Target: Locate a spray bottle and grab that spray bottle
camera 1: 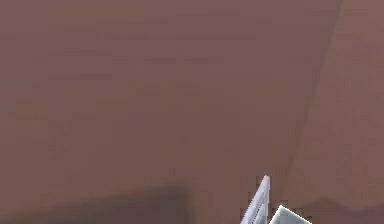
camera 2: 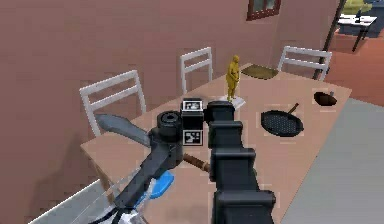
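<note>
Spray bottle maybe, seen as a small blue blob (camera 2: 162,183), too small to name for sure, close to the near edge of the brown wooden table (camera 2: 300,150) and just beside the dark two-finger gripper (camera 2: 135,165). Cannot tell the state of the fingers, nor whether anything is held. Behind the gripper, two white marker squares (camera 2: 192,106) on the dark square arm bar (camera 2: 235,175). Farther in, near the table's middle, a black round frying pan (camera 2: 280,122). Past it, a golden statuette (camera 2: 232,75) upright near the far edge, and a small dark bowl (camera 2: 325,98) toward the right end. Along the far edge, three white wooden chairs (camera 2: 196,65). Beyond, a reddish-brown wall (camera 1: 150,90).
</note>
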